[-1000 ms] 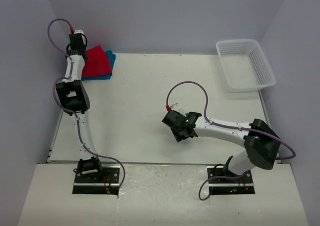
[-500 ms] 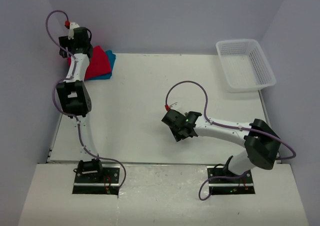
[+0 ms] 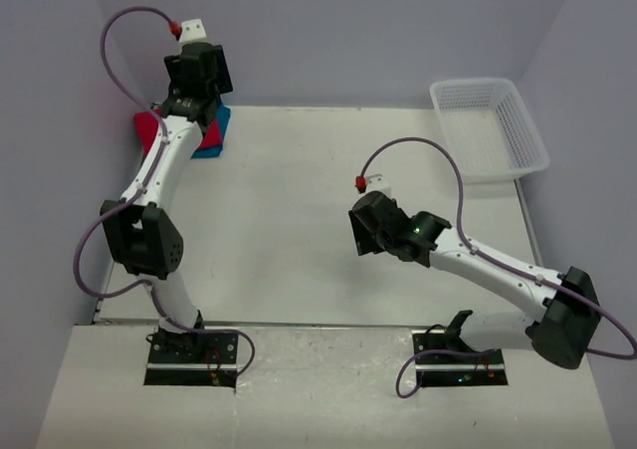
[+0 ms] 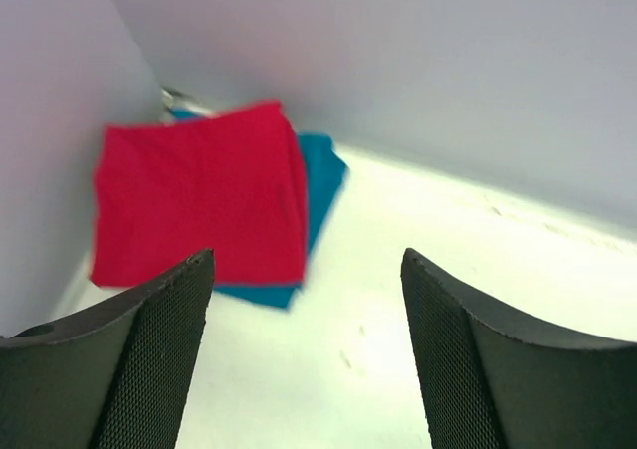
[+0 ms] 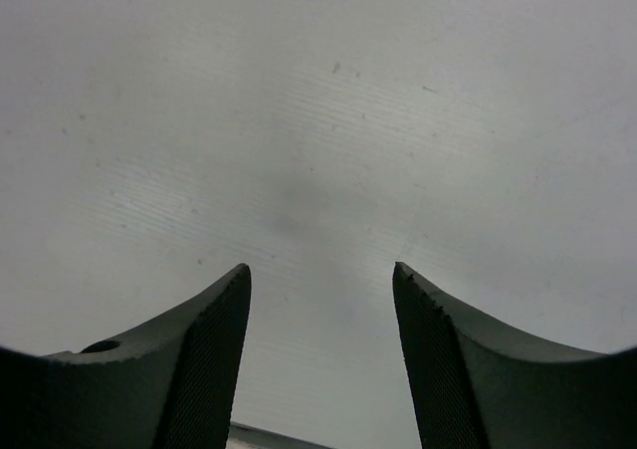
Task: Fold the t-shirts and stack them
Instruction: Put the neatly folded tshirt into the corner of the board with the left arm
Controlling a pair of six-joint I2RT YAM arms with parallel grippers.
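As red t-shirt (image 4: 199,195) sits atop teal t-shirt (image 4: 320,172), L tool (image 4: 307,270) gapes above.

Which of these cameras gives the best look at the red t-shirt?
The left wrist view: the red t-shirt lies folded on the teal t-shirt, nearly all in sight. From the top external view the left arm hides most of it. The right wrist view shows only table.

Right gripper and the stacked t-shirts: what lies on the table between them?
Nothing but bare table between right gripper and t-shirts, shown in the top external view.
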